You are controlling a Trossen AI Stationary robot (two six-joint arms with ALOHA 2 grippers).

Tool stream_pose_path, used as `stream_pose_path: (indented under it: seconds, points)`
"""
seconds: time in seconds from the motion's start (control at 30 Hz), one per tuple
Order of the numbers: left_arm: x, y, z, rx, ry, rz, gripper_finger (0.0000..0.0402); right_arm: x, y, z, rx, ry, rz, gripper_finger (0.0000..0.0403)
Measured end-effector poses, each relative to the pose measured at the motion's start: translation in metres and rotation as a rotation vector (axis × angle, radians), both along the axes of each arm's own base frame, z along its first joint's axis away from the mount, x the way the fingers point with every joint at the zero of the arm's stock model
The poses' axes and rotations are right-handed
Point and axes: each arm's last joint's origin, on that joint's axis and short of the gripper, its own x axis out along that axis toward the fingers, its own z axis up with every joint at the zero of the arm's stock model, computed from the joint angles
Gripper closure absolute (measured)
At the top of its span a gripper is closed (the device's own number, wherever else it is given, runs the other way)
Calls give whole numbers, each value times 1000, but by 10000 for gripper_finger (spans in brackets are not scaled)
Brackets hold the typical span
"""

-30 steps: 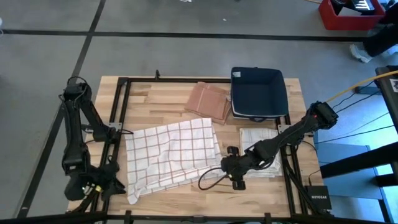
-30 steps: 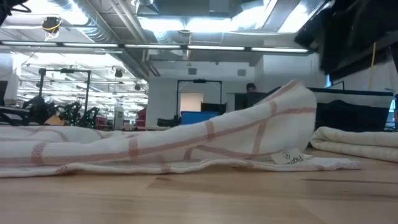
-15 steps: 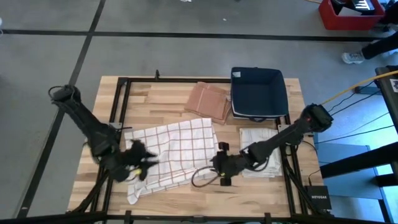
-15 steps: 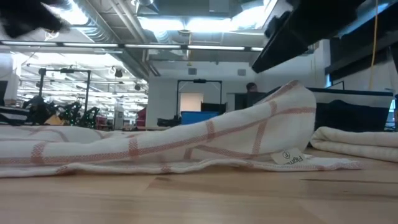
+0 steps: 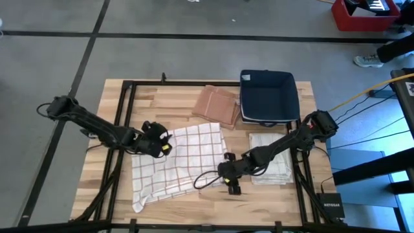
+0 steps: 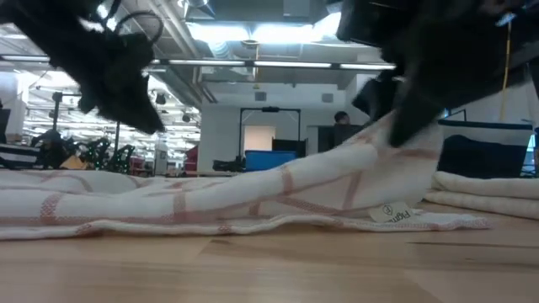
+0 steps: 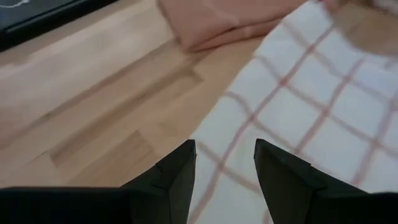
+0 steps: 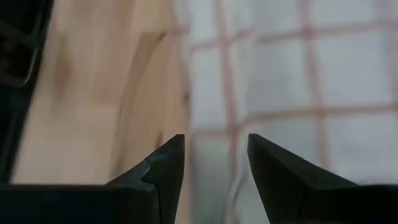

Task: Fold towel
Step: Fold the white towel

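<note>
Pale wooden planks make up the table [image 5: 174,100], which stands on a grey floor crossed by dark tape lines (the low view looks past it into a bright workshop hall with ceiling ducts). From left to right: the left gripper [image 5: 162,147] hangs over the far left edge of the checked towel [image 5: 184,162], fingers parted and holding nothing, while the towel lies rumpled mid-table, its near edge short of the table's front. Right of it the right gripper [image 5: 229,175], likewise parted and empty, sits at the towel's near right corner, with folded cream towels [image 5: 272,158], brown cloths [image 5: 217,103] and a dark bin [image 5: 268,97] beyond.
</note>
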Motion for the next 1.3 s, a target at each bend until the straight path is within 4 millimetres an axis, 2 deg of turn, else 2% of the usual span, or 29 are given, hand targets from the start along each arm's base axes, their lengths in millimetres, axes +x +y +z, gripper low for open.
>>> stream_pose_path:
  seconds: [0.23,0.4,0.47,0.53,0.63,0.73,0.87,1.0,1.13,1.23,1.3]
  points:
    - [-14,5,-24,-3,41,29,245,-26,35,0,184,176,175,226]
    - [-16,6,-27,-20,30,52,245,-40,53,1,238,246,178,226]
    - [-15,6,-27,-23,18,52,245,-41,52,3,196,261,144,226]
    - [-13,6,-26,-18,8,45,245,-37,49,8,107,189,103,226]
    - [-11,5,-24,-13,-10,29,245,-25,35,9,-88,51,8,226]
    - [-10,5,-24,-8,-10,20,245,-15,16,3,-204,31,-96,226]
    - [-11,5,-24,-5,-3,17,245,-9,-12,-6,-142,93,-220,226]
    - [-11,4,-25,-7,10,2,245,-19,-29,-23,-120,173,-282,226]
    - [-11,4,-25,-13,14,-9,245,-31,-25,-35,-59,245,-274,226]
    - [-10,3,-24,-16,9,-12,245,-39,-12,-30,-21,251,-253,226]
    - [-10,3,-24,-16,8,-13,245,-44,-2,-16,-16,200,-234,226]
